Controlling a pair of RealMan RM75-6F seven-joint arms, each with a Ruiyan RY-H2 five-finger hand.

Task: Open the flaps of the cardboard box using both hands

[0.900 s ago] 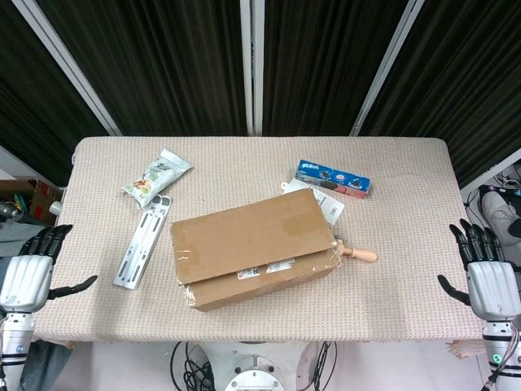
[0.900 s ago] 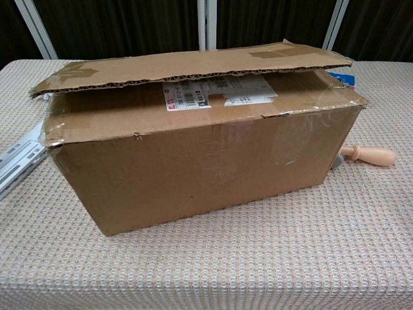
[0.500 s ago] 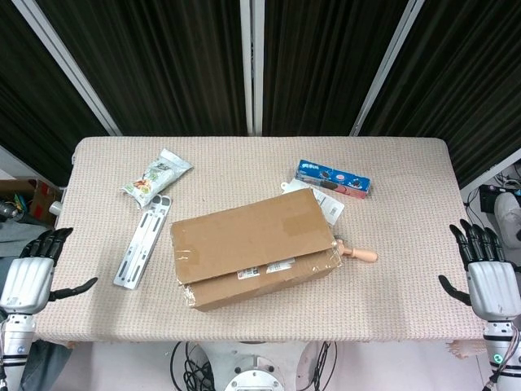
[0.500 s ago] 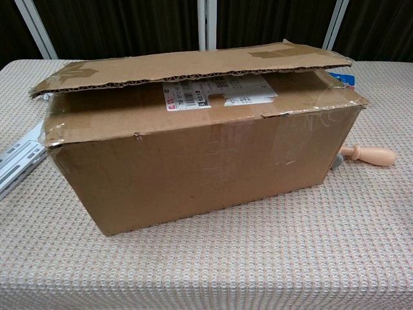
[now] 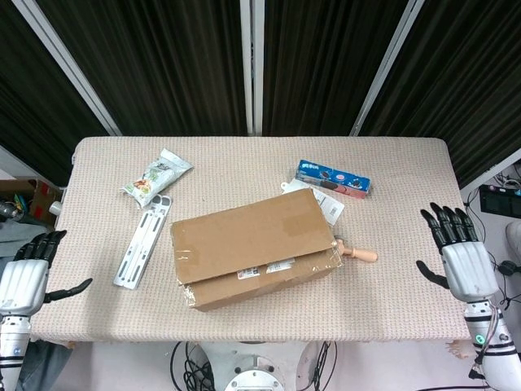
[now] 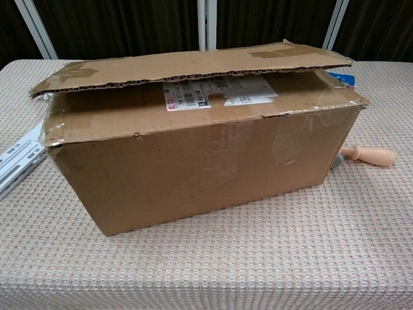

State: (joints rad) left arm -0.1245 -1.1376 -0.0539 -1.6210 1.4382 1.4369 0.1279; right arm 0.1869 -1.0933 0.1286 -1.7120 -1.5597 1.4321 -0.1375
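The cardboard box sat near the middle of the worktop, turned at a slight angle, with both top flaps down; the far flap overlapped the near flap and stood a little proud of it, leaving a dark gap through which nothing inside could be made out. A white shipping label on the near flap was partly tucked under the far flap's edge, and its print was too small to read. The left hand hung off the worktop's edge well to the left of the box, fingers apart and holding nothing, its arm cut off by the frame. The right hand hovered well to the right of the box over the worktop's right edge, likewise empty with fingers spread; neither hand showed in the chest view. Just right of the box a wooden handle stuck out, whatever it belonged to hidden behind the box corner. Behind the box to the right lay a blue biscuit pack, with a white paper between it and the box, partly covered. Left of the box lay a white metal bracket, and beyond that a snack pouch whose print was unreadable.
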